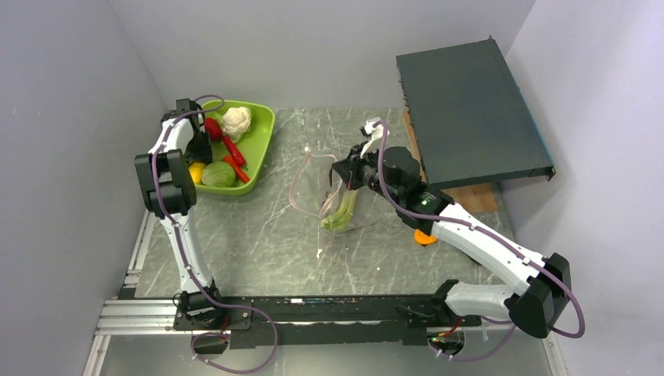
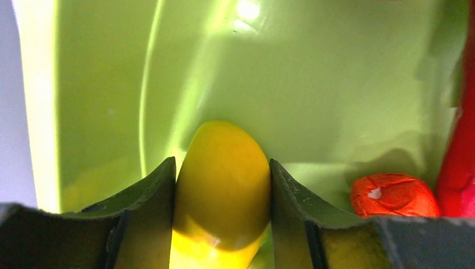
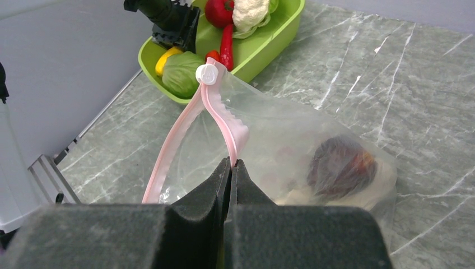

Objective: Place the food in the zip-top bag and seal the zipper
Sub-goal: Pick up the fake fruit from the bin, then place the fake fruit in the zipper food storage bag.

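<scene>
Grabbing the yellow toy (image 2: 224, 190) in the green tray (image 2: 336, 84): left gripper (image 2: 223, 165) fingers hug its sides. It looks hard and slick, so I'd stay mid-body. Right gripper (image 3: 231, 168) pinches the zipper (image 3: 223, 117) of the floppy bag (image 3: 291, 140), mid-table.

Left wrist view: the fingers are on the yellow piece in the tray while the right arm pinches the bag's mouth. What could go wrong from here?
1. The yellow piece is smooth and rounded. The left gripper presses its curved sides, so it may squirt out on lifting.
2. The right gripper pinches only one strip of the zipper. The zip-top bag mouth could sag, and the piece may catch the edge.
</scene>
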Motion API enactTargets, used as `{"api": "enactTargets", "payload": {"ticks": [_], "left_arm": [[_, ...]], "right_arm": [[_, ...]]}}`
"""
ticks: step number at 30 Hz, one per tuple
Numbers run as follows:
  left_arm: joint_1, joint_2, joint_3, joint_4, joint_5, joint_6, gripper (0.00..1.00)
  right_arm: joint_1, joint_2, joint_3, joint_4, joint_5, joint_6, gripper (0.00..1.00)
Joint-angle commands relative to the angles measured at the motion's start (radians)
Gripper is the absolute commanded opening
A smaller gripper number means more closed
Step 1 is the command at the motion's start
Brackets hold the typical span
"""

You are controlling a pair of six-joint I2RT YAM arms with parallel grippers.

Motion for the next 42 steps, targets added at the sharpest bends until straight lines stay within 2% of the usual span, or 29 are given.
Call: {"api": "enactTargets", "payload": {"ticks": [1,5,7,9,13,16,20,27,33,38,42], "left_arm": [[-0.003,-0.047,0.026,-0.038,0.043,-0.017,0.35],[-0.004,-0.135,0.034,-0.043,0.046,-0.035,0.18],[-0.004,-0.180,0.048,-0.049,0.051,-0.053,0.06],[-0.003,-0.223,0.066,-0.055,0.049,-0.067,0.00],[-0.003,-0.320,0.077,-0.053,0.061,-0.089,0.00],[-0.007,-0.430,0.022,-0.003,0.151,-0.111,0.00],[-0.008,-0.630,-0.161,0.154,0.412,-0.179,0.00],[-0.017,-0.962,-0.537,0.572,0.848,-0.424,0.00],[-0.046,-1.174,-0.806,0.847,1.075,-0.550,0.00],[-0.131,-1.348,-0.982,1.158,1.149,-0.655,0.00],[-0.248,-1.435,-1.004,1.195,1.111,-0.596,0.00]], "right_arm": [[-0.008,-0.005,0.006,0.065,-0.004,-0.008,0.00],[-0.009,0.005,0.007,0.068,-0.013,-0.003,0.00],[-0.009,0.013,0.011,0.067,-0.018,0.001,0.00],[-0.011,0.021,0.016,0.065,-0.022,0.005,0.00],[-0.013,0.035,0.025,0.059,-0.046,0.013,0.00],[-0.015,0.043,0.033,0.054,-0.054,0.019,0.00],[-0.021,0.055,0.041,0.056,-0.081,0.038,0.00],[-0.032,0.073,0.064,0.063,-0.135,0.095,0.00],[-0.035,0.086,0.085,0.069,-0.155,0.124,0.00],[-0.049,0.095,0.080,0.106,-0.221,0.194,0.00],[-0.070,0.108,0.104,0.136,-0.312,0.273,0.00]]}}
